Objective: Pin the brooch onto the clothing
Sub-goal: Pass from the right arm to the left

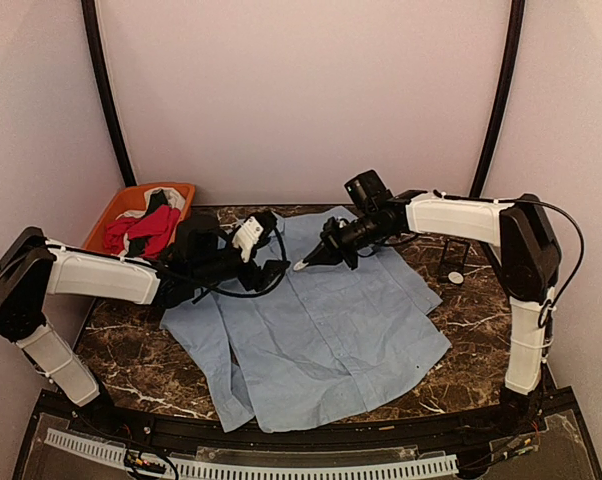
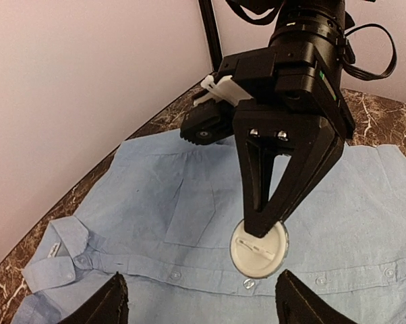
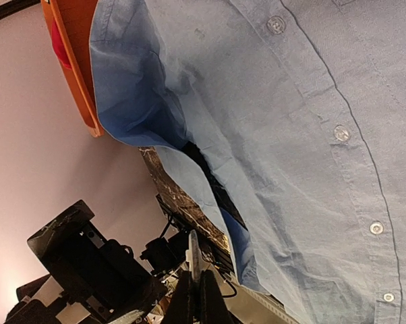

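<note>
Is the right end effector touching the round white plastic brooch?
Touching. The left wrist view shows the right end effector shut on the upper rim of the round white plastic brooch, over the light blue button-up shirt.

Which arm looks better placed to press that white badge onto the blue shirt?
The right. The right pincer is shut on the white brooch, just over the light blue shirt. The left pincer hangs open and empty nearby.

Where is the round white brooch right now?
In the left wrist view, the round white brooch is low and centre, pinched at the tips of the right gripper, by the button placket of the light blue shirt.
</note>
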You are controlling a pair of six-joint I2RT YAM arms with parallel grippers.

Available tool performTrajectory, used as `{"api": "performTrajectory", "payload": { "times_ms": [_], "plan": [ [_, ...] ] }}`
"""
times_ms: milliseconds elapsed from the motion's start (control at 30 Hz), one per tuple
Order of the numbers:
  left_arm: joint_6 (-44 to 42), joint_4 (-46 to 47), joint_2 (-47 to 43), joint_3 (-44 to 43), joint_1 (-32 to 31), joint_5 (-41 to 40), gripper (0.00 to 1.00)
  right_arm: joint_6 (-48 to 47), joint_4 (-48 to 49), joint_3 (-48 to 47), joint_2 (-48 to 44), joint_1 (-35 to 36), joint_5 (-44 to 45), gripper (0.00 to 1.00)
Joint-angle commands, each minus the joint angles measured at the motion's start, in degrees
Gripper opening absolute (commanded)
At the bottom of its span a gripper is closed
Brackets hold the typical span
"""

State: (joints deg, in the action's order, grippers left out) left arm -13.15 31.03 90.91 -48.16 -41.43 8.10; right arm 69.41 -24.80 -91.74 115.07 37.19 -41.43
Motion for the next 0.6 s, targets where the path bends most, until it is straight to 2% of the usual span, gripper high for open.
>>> {"api": "performTrajectory", "payload": {
  "times_ms": [0,300,567],
  "plan": [
    [-7.21,7.51,-0.68,2.73,-0.55,1.09,0.75,3.57,6.32,2.31,-4.03,0.43,-2.76,0.0],
    [-13.76,7.59,-1.36,4.22,-0.58,7.62,0.73,7.53,11.86,6.94,-5.03,0.45,-5.61,0.0],
    [-16.11,4.85,-0.86,3.08,-0.73,9.75,0.55,9.82,14.71,8.33,-5.4,0.69,-6.85,0.0]
  ]
}}
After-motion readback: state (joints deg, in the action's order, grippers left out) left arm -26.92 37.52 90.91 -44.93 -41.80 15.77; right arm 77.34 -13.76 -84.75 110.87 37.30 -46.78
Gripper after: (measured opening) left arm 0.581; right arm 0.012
